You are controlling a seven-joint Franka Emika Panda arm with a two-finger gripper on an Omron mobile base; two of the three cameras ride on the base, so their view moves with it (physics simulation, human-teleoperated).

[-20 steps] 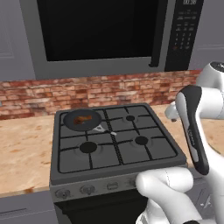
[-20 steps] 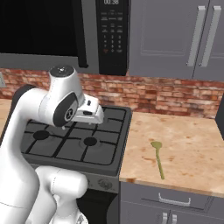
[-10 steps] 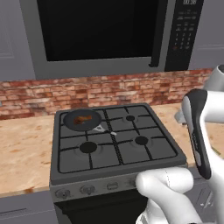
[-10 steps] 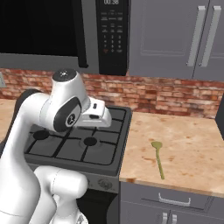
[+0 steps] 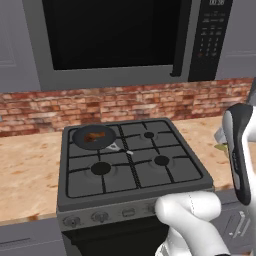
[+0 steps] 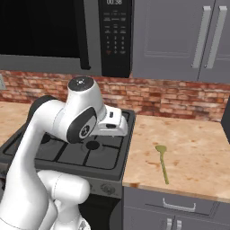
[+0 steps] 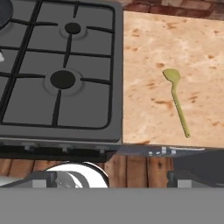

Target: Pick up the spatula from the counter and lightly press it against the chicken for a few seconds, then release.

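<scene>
An olive-green spatula (image 6: 162, 164) lies flat on the speckled counter (image 6: 197, 148) to the right of the stove, blade toward the brick wall; it is also in the hand view (image 7: 177, 101). A browned piece of chicken (image 5: 93, 138) rests in a dark pan (image 5: 80, 142) on the stove's back left burner. My gripper (image 7: 114, 178) is open with nothing between its fingertips, high above the stove's front right corner, to the left of the spatula and apart from it. My white hand (image 6: 115, 125) hovers over the stove's right burners.
The black stove (image 6: 72, 152) has raised grates and knobs along its front. A microwave (image 5: 115, 40) hangs above it, against a brick backsplash (image 6: 179, 96). Grey cabinets (image 6: 179, 36) hang over the right counter. The counter's front edge drops to drawers (image 6: 179, 207).
The arm has swung right, bringing the hand from over the stove's middle toward its right edge. The jaws stay open. The spatula, pan and chicken have not moved.
</scene>
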